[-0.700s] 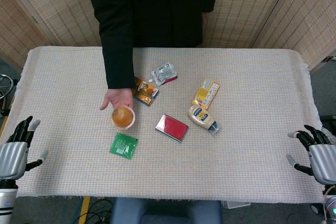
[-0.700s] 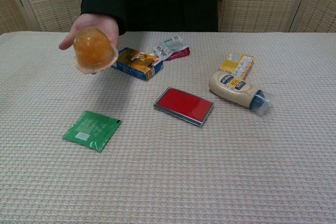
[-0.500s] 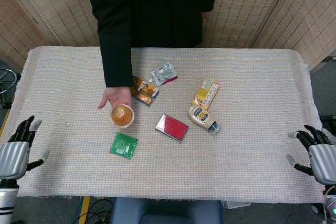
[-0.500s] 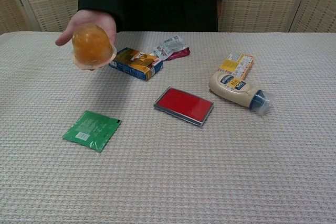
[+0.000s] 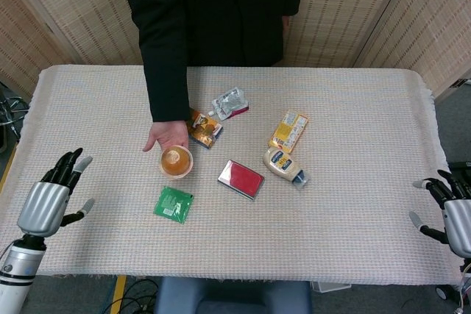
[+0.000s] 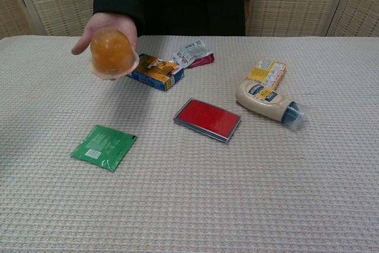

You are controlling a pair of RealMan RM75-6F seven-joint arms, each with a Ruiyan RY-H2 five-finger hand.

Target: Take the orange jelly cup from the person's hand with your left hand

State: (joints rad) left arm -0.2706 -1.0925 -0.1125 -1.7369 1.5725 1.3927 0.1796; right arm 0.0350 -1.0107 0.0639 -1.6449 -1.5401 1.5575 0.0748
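A person in black stands at the far side and holds out the orange jelly cup point(image 5: 176, 161) point(image 6: 112, 53) above the table, left of centre. The person's hand point(image 5: 166, 136) point(image 6: 105, 23) lies open beneath it. My left hand point(image 5: 49, 200) hovers at the table's near left edge, open with fingers spread, well to the left of the cup and nearer to me. My right hand point(image 5: 452, 211) stays at the near right edge, fingers apart and holding nothing. Neither hand shows in the chest view.
On the cloth lie a green sachet point(image 5: 174, 204), a red flat case point(image 5: 241, 179), a mayonnaise bottle point(image 5: 283, 165), a yellow packet point(image 5: 288, 131), a blue-orange box point(image 5: 203, 129) and a silver pouch point(image 5: 230, 103).
My left hand has risen and moved inward over the table's left edge. The person's hand shifted the cup slightly to the right. My right hand barely moved.
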